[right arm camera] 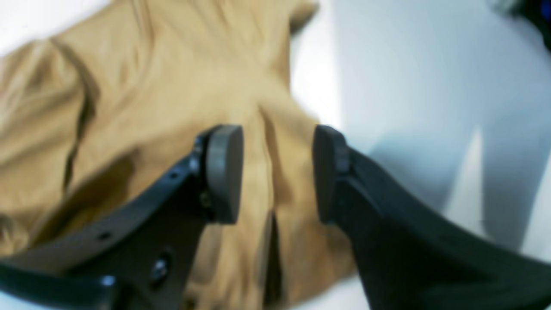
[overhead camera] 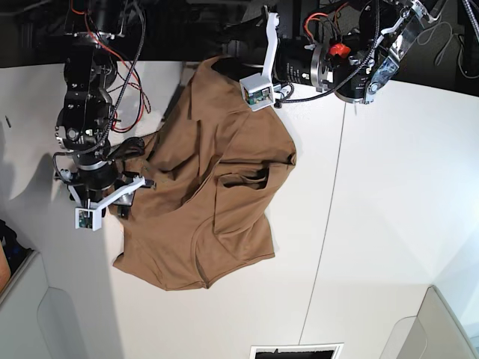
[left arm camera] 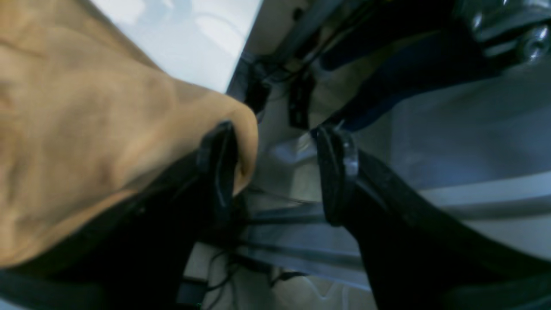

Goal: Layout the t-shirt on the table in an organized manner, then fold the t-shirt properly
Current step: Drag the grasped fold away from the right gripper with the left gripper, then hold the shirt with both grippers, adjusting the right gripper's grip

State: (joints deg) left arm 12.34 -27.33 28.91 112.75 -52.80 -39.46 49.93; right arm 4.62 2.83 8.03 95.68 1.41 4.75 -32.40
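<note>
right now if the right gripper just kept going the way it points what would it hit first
Most likely the t-shirt: the right gripper has open jaws with tan cloth lying between and just beyond them, and the table off to one side. Depth is blurry, so contact distance is unclear.

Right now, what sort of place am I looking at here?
Most likely a robotics lab bench: a large white table, two robot arms with exposed red and black wiring mounted at its far edge, and a tan t-shirt spread out for a folding trial.
</note>
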